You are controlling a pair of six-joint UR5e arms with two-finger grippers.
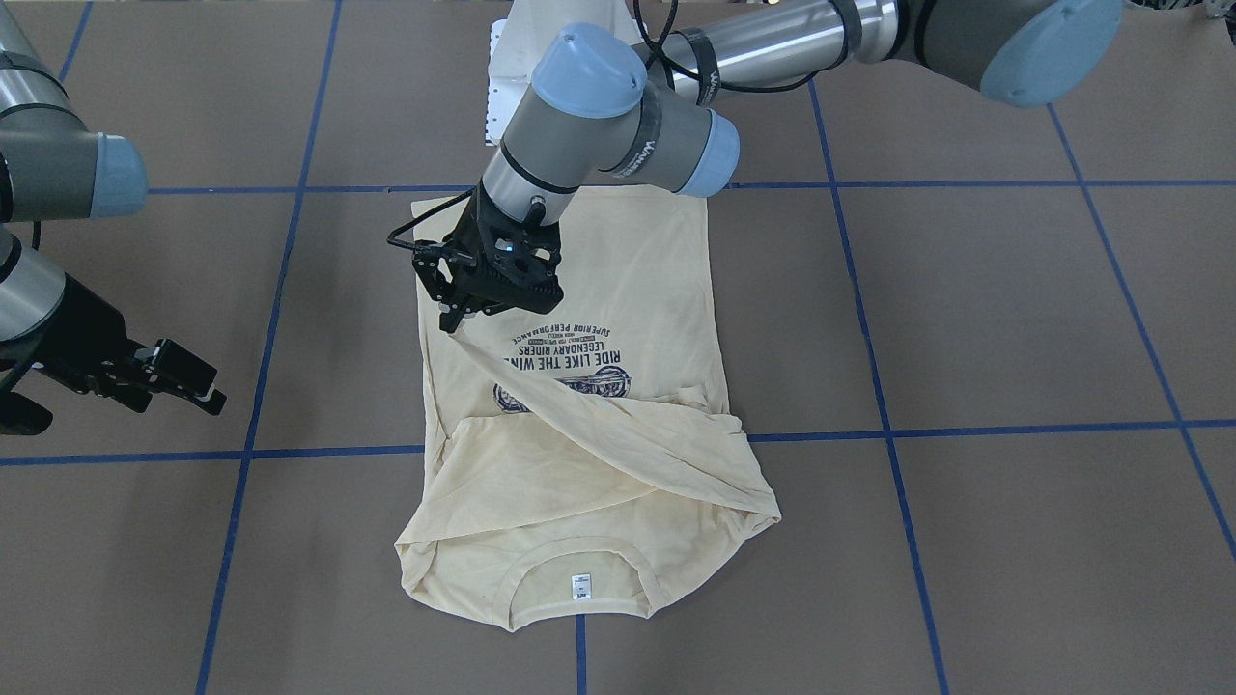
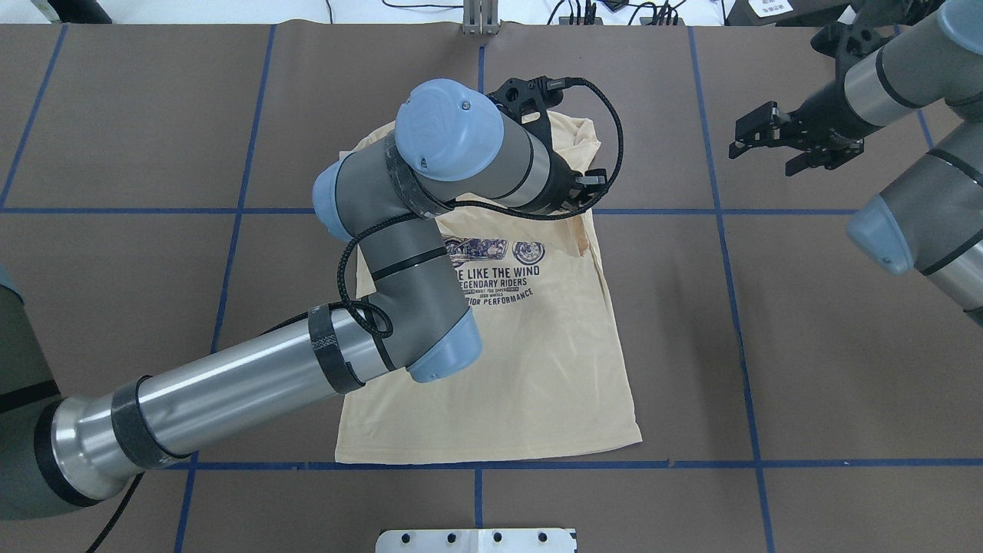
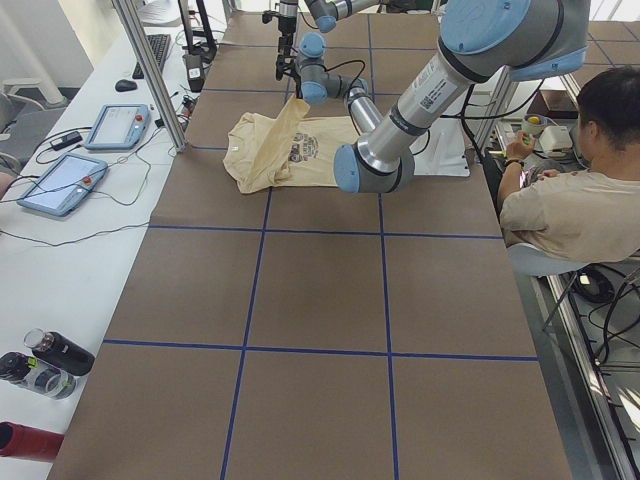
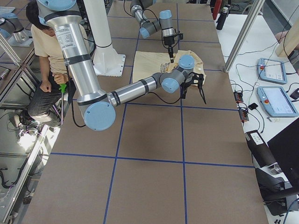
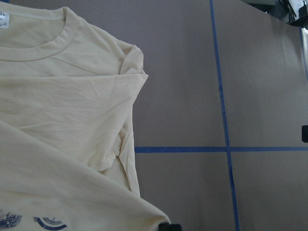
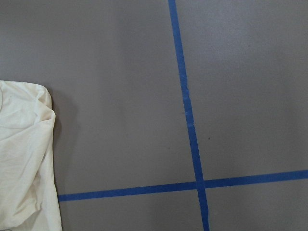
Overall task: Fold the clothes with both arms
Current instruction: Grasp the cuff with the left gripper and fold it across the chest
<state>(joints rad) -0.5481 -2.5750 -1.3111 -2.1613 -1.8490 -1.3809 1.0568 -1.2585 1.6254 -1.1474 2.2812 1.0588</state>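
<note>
The cream-yellow shirt (image 1: 628, 290) lies print up on the brown table, its ribbed collar (image 1: 541, 563) and white label towards the far edge from the robot. It also shows in the overhead view (image 2: 537, 369). My left gripper (image 1: 452, 323) is shut on the end of a sleeve (image 1: 599, 434) and holds it raised over the side of the shirt on the robot's right, so the sleeve runs diagonally across the chest. The left wrist view shows the collar and shoulder (image 5: 62, 106) below. My right gripper (image 1: 198, 386) (image 2: 749, 138) is open and empty, off the shirt to the robot's right.
Blue tape lines (image 1: 966, 425) grid the table. The white pedestal base (image 1: 512, 58) stands behind the shirt's hem. A seated person (image 3: 570, 190) and tablets (image 3: 60, 180) are off the table's sides. The right wrist view shows a shirt edge (image 6: 24, 144) and bare table.
</note>
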